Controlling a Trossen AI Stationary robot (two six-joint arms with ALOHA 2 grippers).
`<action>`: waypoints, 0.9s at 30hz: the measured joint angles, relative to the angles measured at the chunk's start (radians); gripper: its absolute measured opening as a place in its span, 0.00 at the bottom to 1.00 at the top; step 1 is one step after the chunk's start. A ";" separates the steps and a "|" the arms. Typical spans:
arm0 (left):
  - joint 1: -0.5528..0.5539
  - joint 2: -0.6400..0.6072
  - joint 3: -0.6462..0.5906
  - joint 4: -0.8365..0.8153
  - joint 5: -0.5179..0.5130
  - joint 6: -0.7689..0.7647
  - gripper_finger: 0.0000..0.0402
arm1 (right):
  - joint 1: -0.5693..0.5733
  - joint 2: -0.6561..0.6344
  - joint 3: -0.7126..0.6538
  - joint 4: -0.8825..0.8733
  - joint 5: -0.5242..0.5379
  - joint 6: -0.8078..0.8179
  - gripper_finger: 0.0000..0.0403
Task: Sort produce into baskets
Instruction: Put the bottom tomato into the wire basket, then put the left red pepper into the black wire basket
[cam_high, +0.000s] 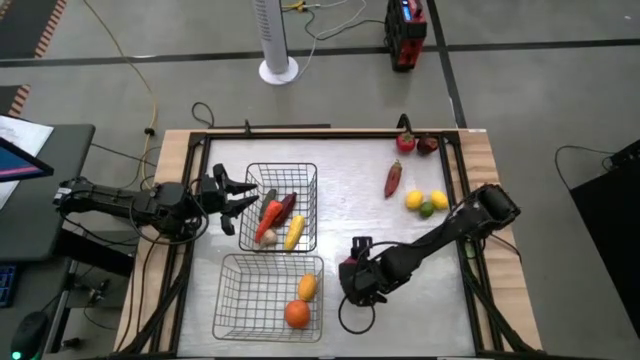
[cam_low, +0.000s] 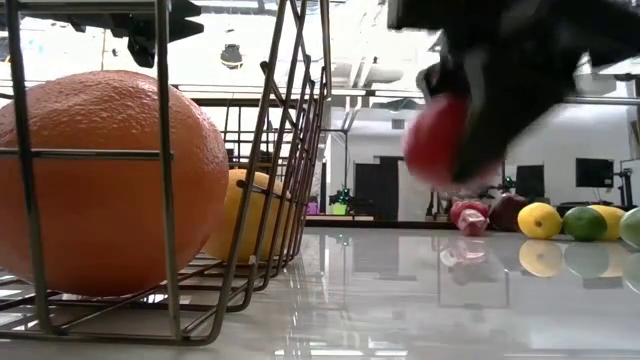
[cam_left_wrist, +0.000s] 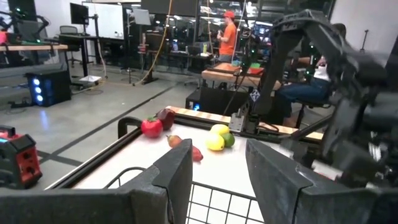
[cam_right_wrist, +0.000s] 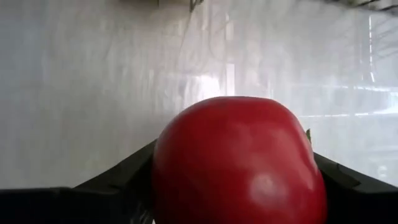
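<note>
My right gripper (cam_high: 352, 283) hovers over the table just right of the near wire basket (cam_high: 232, 300) and is shut on a round red fruit (cam_right_wrist: 239, 162). The fruit also shows in the low view (cam_low: 440, 140), and the gripper hides it in the high view. The near basket holds an orange (cam_high: 297, 314) and a yellow-orange piece (cam_high: 307, 287). The far basket (cam_high: 300, 172) holds a red-orange piece, a purple one, a yellow one (cam_high: 293, 232) and a pale garlic. My left gripper (cam_high: 232, 198) is open and empty over the far basket's left rim. My right gripper pinches the round red fruit by its two opposite sides (cam_right_wrist: 163, 177) between its two fingers (cam_right_wrist: 118, 183), which come at it from above. The fruit is lifted clear of the table, as the low view shows.
At the table's far right lie a red tomato (cam_high: 405, 142), a dark red piece (cam_high: 427, 145), a long red pepper (cam_high: 393, 179), two yellow lemons (cam_high: 414, 200) and a green lime (cam_high: 426, 209). Bare tabletop lies between these and the baskets. A person stands in the room beyond (cam_left_wrist: 228, 34).
</note>
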 joint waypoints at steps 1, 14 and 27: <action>0.000 0.000 0.000 0.001 0.000 0.000 0.34 | -0.001 -0.014 0.024 -0.015 0.000 0.000 0.77; 0.000 0.000 0.000 0.011 0.000 -0.006 0.34 | -0.030 -0.061 0.124 0.596 -0.041 -0.337 0.81; 0.000 0.000 0.000 0.001 0.000 0.003 0.34 | -0.172 -0.062 0.123 0.535 -0.266 -0.313 0.93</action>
